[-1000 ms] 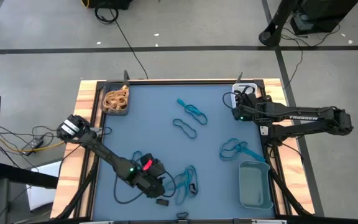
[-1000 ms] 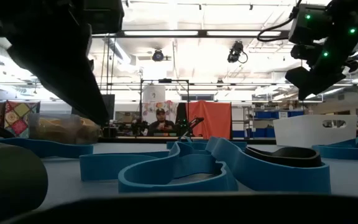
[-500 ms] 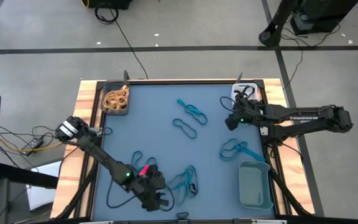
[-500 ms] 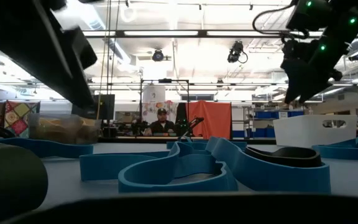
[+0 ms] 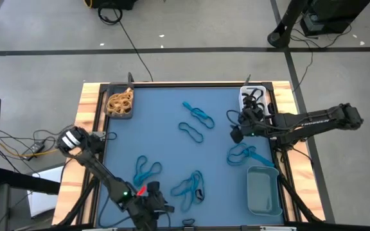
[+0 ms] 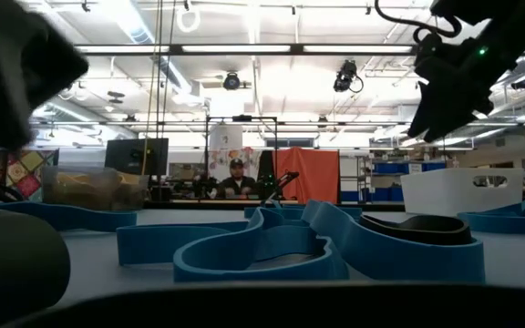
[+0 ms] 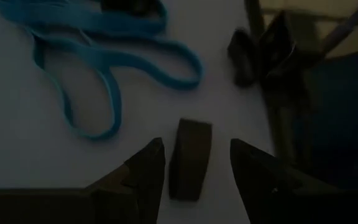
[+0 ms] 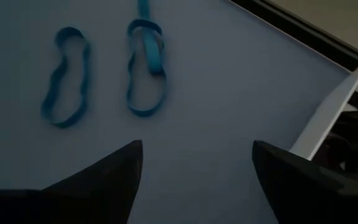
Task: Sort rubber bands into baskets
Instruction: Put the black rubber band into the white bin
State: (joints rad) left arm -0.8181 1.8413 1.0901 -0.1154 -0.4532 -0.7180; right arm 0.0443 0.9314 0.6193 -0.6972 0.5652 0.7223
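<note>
My left claw [image 7: 191,163] stands open round a dark block [image 7: 190,158]; right claw [image 8: 194,163] open, blue bands [image 8: 145,65] ahead.

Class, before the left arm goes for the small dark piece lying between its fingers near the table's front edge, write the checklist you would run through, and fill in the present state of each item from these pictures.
1. left gripper open: ok.
2. dark piece lying between the fingers: ok.
3. Nearest blue band outside the jaws: ok.
4. Whether the piece is a black band: cannot tell.
5. white basket already holding black bands: ok.
6. right gripper open, empty, over bare mat beside the white basket: ok.
</note>
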